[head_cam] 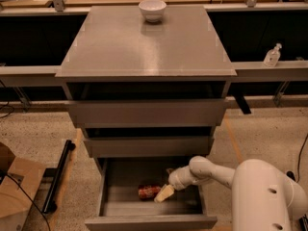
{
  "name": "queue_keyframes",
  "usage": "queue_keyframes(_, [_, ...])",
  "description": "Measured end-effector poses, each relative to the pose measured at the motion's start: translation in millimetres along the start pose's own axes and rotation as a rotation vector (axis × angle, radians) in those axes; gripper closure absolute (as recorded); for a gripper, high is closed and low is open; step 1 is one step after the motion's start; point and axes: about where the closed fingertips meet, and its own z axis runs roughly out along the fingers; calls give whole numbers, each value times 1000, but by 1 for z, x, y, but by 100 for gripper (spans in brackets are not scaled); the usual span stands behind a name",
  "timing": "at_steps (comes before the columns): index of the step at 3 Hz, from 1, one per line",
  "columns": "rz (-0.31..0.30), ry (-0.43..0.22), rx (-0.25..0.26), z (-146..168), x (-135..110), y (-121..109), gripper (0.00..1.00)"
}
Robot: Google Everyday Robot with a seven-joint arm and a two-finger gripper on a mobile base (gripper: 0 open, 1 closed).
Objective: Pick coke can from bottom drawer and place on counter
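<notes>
The coke can [148,192] lies on its side on the floor of the open bottom drawer [110,203], near the middle. My gripper [163,194] reaches down into the drawer from the right, its pale fingertips right at the can's right end. The white arm [211,170] runs back to the robot body at the lower right. The grey counter [144,42] is the cabinet top above, with a white bowl [152,9] at its far edge.
The two shallower drawers [147,112] above are closed. A cardboard box [17,191] and a black bar [57,177] lie on the floor at left. A clear bottle [272,56] stands on the rail at right.
</notes>
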Motion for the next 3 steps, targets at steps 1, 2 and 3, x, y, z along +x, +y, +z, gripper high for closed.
queue_keyframes(1, [15,3,-10,10,7,0,0])
queue_keyframes(2, [52,16,-30,23,17,-1,0])
queue_keyframes(3, [32,16,-62,51,11,1,0])
